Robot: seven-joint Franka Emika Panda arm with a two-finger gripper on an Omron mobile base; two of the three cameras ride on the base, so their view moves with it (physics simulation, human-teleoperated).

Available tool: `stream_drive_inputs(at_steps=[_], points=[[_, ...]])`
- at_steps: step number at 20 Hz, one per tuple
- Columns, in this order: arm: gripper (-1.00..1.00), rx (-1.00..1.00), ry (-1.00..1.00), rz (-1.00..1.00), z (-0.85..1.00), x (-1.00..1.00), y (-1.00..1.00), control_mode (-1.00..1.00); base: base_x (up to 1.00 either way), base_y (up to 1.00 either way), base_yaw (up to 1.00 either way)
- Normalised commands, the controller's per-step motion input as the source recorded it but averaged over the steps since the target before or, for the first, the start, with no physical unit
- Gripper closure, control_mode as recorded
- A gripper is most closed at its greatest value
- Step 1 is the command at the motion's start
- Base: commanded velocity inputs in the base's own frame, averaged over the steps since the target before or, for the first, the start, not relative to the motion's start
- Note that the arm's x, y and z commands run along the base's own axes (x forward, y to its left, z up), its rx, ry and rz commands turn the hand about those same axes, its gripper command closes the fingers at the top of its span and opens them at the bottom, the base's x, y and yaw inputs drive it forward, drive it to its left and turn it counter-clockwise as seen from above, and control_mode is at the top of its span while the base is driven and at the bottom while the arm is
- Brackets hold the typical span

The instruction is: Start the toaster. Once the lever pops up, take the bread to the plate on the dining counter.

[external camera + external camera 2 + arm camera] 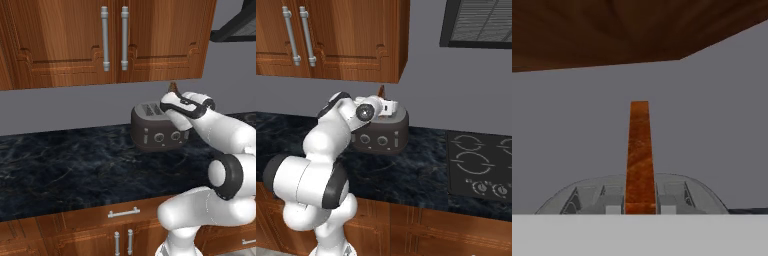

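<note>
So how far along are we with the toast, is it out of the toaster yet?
Toasting looks done: the bread stands edge-on in the hand, shut on it, risen above the toaster. Whether it has fully cleared the slot isn't clear. Left to do: lift it away from under the wall cabinets and carry it to the plate on the dining counter.
</note>
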Motion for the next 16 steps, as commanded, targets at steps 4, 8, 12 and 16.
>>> stream_drive_inputs(at_steps=[4,8,12,16], points=[[1.0,0.0,0.0,0.0,0.22,-0.6,-0.04,-1.0,0.0,0.0,0.0],[1.0,0.0,0.0,0.0,0.37,-0.7,0.0,-1.0,0.0,0.0,0.0],[1.0,0.0,0.0,0.0,0.5,-0.59,0.0,-1.0,0.0,0.0,0.0],[1.0,0.0,0.08,0.0,0.5,-0.66,0.0,-1.0,0.0,0.0,0.0]])
